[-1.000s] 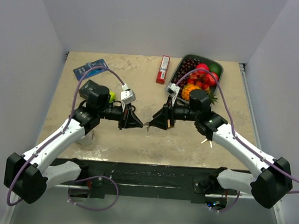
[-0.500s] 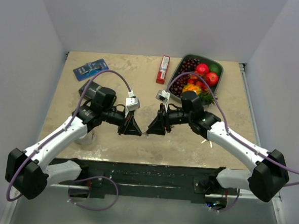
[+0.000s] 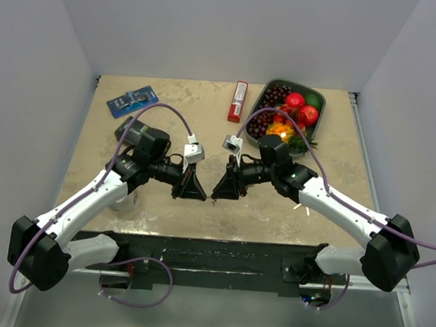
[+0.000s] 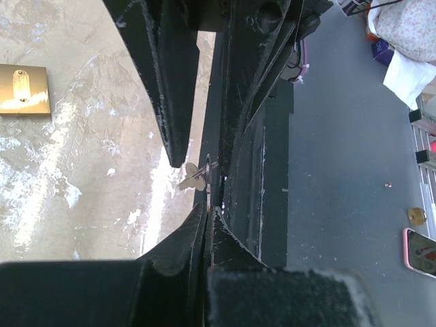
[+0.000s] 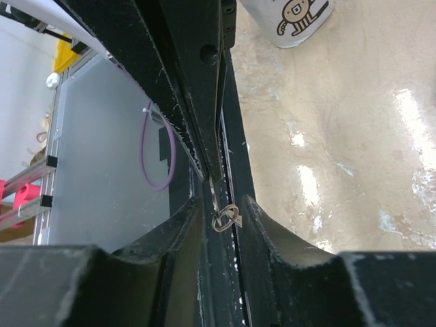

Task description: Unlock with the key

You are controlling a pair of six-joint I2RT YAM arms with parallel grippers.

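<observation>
Key (image 4: 193, 178) mostly hidden between jaws (bow shows).

Overhead view, two wrist close-ups — key (image 4: 193, 177) shared

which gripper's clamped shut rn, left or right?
The left gripper: its fingers are pressed together, pinching the key. The right gripper has its fingers apart, with the ring sitting in the gap.

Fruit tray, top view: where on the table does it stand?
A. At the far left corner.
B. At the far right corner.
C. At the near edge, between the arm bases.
B: the fruit tray stands at the far right corner of the table, away from the arm bases.
</observation>
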